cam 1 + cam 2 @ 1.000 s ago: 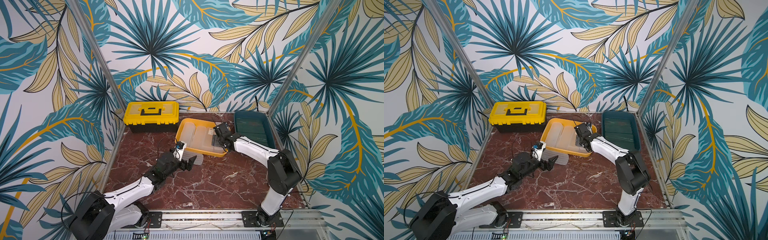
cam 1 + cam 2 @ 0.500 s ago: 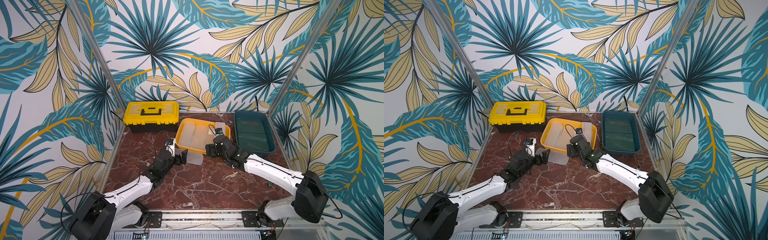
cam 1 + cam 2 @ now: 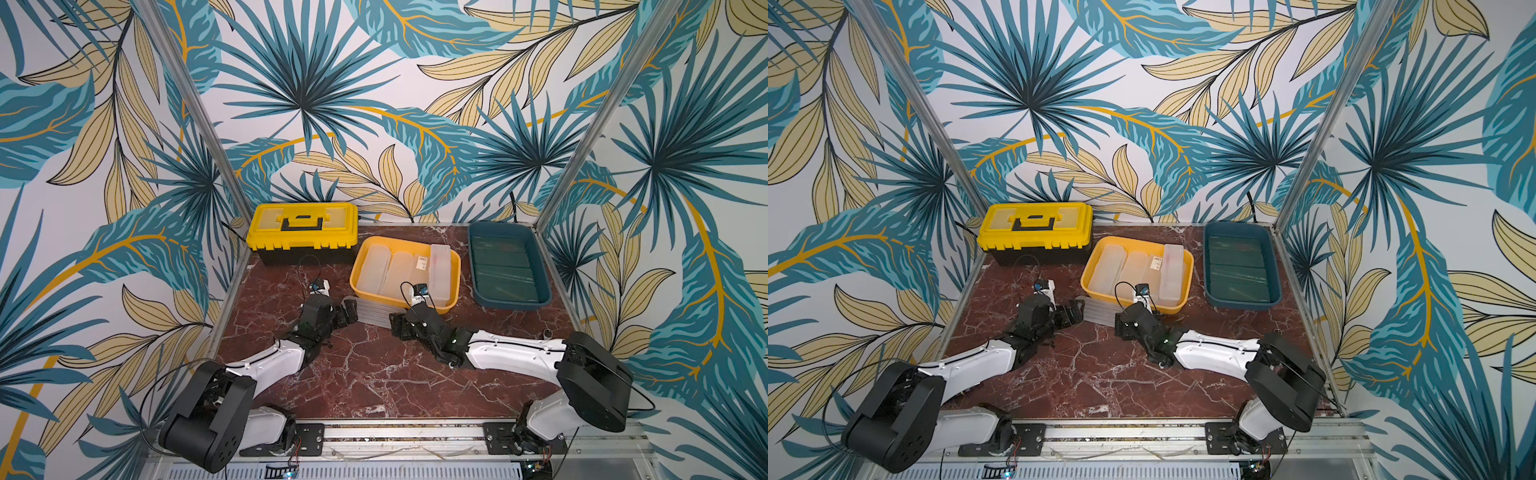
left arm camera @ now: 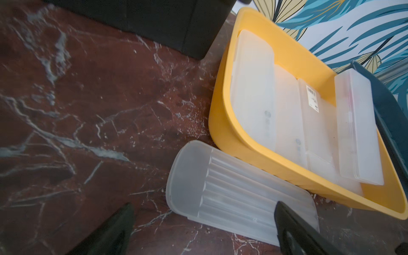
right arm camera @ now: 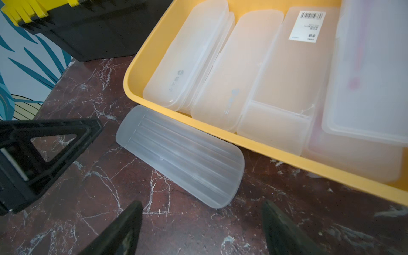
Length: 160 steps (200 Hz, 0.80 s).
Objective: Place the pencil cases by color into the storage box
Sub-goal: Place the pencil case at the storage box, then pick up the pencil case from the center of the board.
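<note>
Frosted plastic case (image 3: 376,311) is the only one outside a tray. It lies flat on the table (image 3: 374,374), long side right by the near wall of the yellow tray (image 4: 220,99); touching or just shy, can't tell. Sort looks nearly done: the other frosted cases (image 5: 231,72) sit in yellow and the dark green cases (image 3: 505,270) fill the teal tray (image 3: 511,305), so by colour this one belongs in yellow. At least three lie side by side across the yellow floor, incl. the barcode-sticker case (image 5: 298,66). Another (image 4: 357,128) lies tilted on top, against the wall nearest the teal tray, probably because there's no floor room; I'd expect the loose one to get stacked too. Left gripper (image 4: 204,204) is at one end of the loose case with fingers wide apart, one over bare table, the other overlapping the case in its wrist view; contact unclear. Right gripper (image 5: 202,203) is at the opposite end, fingers apart, with the case's rounded end just ahead of the gap. Neither holds anything. My read: a flat case offers only thin edges and the tray wall blocks one long side, hence low approaches from both ends, one arm likely bracing while the other grabs. Risk: a nudge slides it along the wall. Yellow toolbox (image 3: 301,232) at the back is shut, not involved.
</note>
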Available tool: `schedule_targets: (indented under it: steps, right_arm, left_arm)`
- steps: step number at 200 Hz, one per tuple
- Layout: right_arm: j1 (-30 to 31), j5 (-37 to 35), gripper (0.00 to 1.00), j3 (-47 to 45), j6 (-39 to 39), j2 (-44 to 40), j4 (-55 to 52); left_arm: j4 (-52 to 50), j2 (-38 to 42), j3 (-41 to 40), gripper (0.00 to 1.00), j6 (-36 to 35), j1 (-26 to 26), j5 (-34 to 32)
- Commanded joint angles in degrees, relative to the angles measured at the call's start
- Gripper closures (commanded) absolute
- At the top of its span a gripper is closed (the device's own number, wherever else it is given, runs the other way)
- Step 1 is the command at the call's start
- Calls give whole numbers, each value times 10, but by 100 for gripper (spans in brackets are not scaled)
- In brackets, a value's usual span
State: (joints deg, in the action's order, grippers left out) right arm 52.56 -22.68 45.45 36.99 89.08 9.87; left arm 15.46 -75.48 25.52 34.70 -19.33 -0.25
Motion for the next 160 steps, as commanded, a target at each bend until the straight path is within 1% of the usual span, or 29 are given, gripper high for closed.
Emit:
schedule_targets:
  steps: [1,30,74,102,135,160]
  right_arm:
    - [3,2,16,-21,20,12,62]
    - [3,4,16,-35,17,13,84]
    - [3,-1,16,-60,9,12,113]
    - [3,-8,15,-74,6,12,132]
    - [3,-15,15,-75,-2,24,147]
    - [2,-28,15,-77,6,34,162]
  left_arm:
    - [12,-18,11,1,17,8,58]
    - [44,-48,18,0,16,11,87]
    - [83,-76,25,0,2,12,110]
    - [89,-74,22,0,-9,12,95]
    - [90,-72,16,0,-7,14,68]
    - [91,-60,11,0,0,17,57]
